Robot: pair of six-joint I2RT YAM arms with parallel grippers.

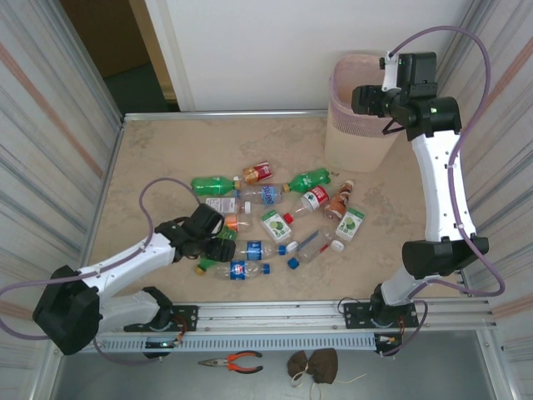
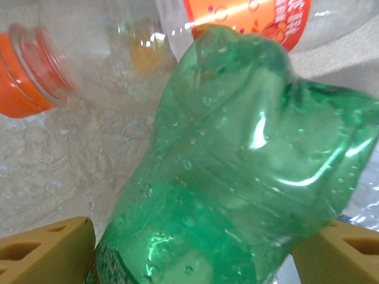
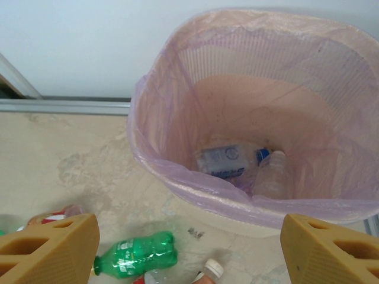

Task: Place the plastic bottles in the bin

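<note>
Right gripper [image 3: 189, 236] over pink bin [image 3: 177, 106], jaws apart
Left gripper [image 2: 192, 236] astride a green bottle [image 2: 237, 177]; jaws not clamped

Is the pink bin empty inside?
No, a blue-labelled bottle and a white-capped bottle lie at the bottom of the bin.

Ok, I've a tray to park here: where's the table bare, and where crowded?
Bare: the far-left table between the back rail and the plastic bottles, left of the bin; also the strip between the bottles and the right arm's base. Crowded: mid-table, among the bottles.
</note>
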